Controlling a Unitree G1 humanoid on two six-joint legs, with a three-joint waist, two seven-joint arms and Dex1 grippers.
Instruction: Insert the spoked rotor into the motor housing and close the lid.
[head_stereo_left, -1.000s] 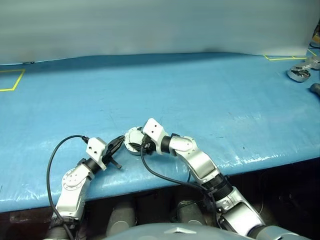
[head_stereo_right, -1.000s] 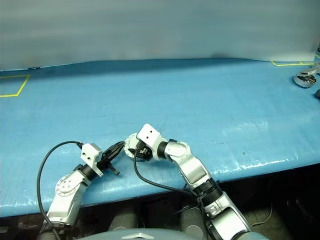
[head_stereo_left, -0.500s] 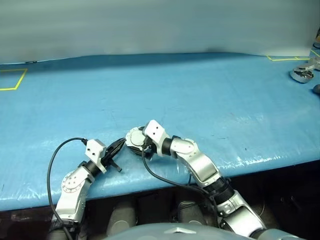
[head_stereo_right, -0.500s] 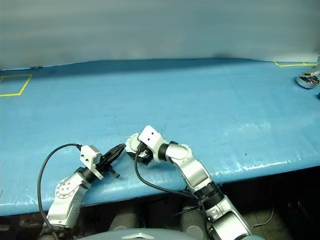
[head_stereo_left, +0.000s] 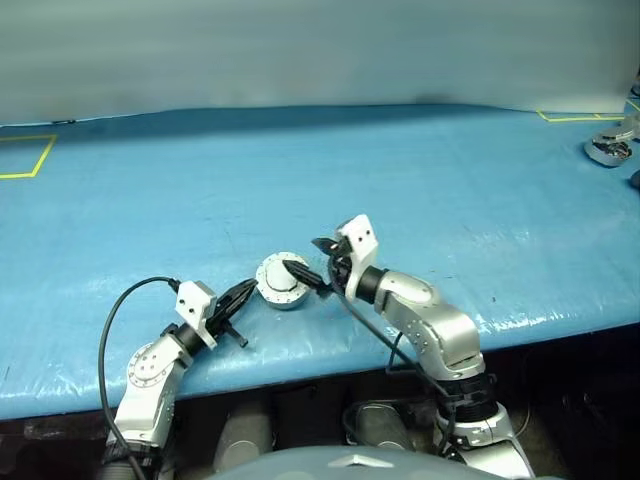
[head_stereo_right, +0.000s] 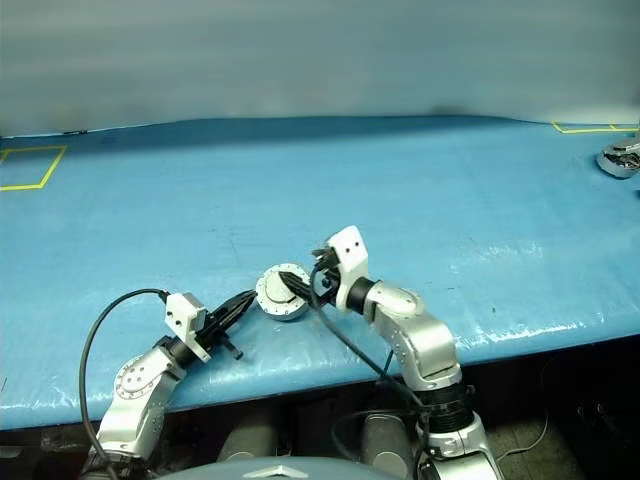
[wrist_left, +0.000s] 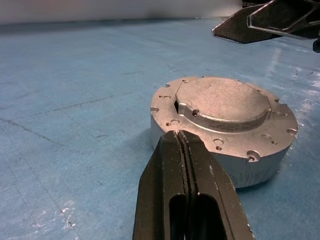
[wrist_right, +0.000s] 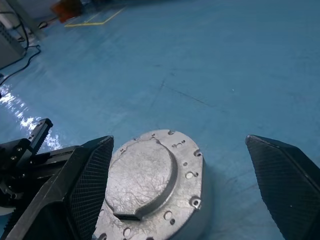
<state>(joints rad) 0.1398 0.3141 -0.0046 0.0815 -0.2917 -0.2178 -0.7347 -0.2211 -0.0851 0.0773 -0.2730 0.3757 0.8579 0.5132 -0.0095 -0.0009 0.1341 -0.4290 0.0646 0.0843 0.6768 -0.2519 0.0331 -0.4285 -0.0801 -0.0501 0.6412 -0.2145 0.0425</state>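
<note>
the motor housing (head_stereo_left: 281, 281) sits on the blue tabletop (head_stereo_left: 400, 180) in the lower middle of the head frame, near the front edge, with the lid (wrist_left: 222, 102) closed flat on top of it. the left gripper (head_stereo_left: 247, 290) is clenched, its tips against the housing's rim on the left. the right gripper (head_stereo_left: 316, 264) is released with fingers spread wide, one finger (head_stereo_left: 305, 274) reaching over the housing's right side, grasping nothing. a silver part (head_stereo_left: 602, 149) lies at the far upper right
</note>
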